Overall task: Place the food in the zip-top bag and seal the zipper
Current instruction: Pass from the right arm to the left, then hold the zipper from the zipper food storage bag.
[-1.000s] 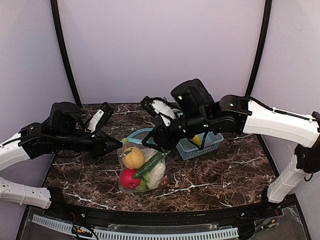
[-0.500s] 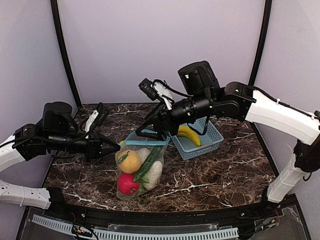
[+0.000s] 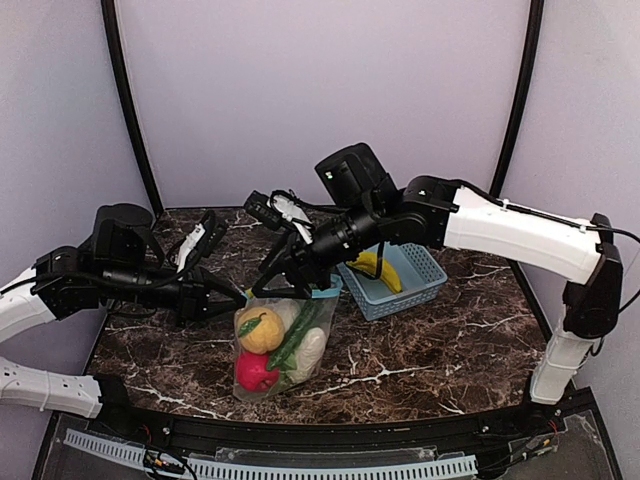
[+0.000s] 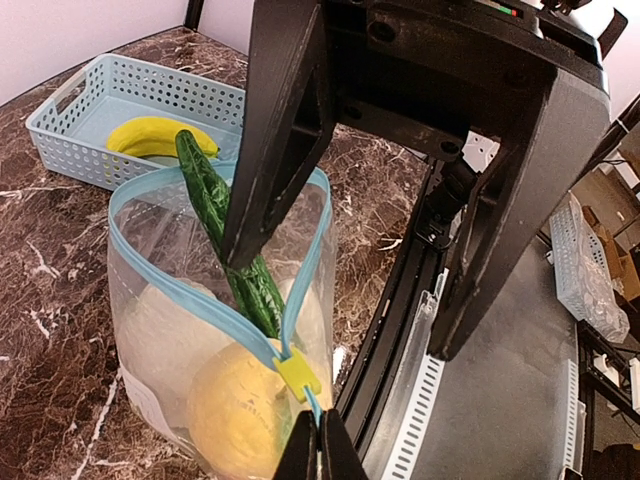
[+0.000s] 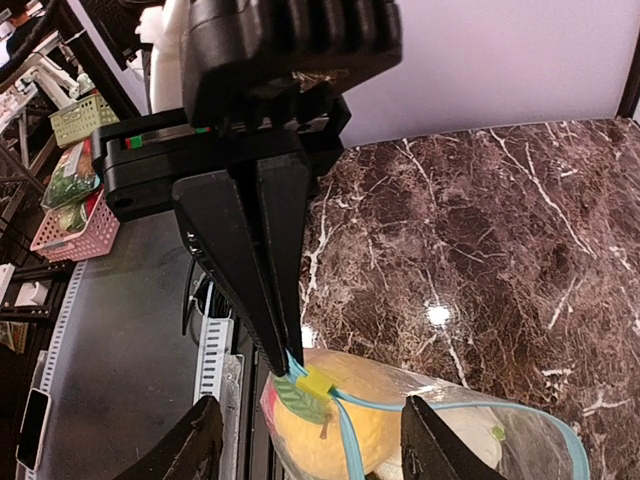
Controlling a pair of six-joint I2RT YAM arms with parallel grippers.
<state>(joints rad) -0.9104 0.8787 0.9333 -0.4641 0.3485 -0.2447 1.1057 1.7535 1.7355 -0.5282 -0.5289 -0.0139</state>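
Note:
The clear zip-top bag (image 3: 290, 360) stands upright with its mouth open. Inside are a peach (image 3: 258, 328), a green cucumber (image 3: 293, 335), white cauliflower (image 3: 310, 350) and a red apple (image 3: 252, 370). My left gripper (image 4: 320, 452) is shut on the end of the teal zipper (image 4: 180, 300), just past the yellow slider (image 4: 297, 375). My right gripper (image 3: 283, 288) is open over the slider end of the mouth. In the left wrist view one of its fingers (image 4: 260, 180) reaches down beside the cucumber (image 4: 215, 200). The right wrist view shows the slider (image 5: 318, 383) between my open fingers (image 5: 195, 445).
A light blue lattice basket (image 3: 418, 283) stands to the right of the bag and holds a yellow banana (image 3: 375, 266). The table's front edge with a black rail (image 3: 320, 430) lies just in front of the bag. Both arms crowd together over the bag.
My right arm has swung left along the bag's mouth toward the left gripper and now hovers open at the slider end. The bag stands more upright. The left gripper keeps its hold.

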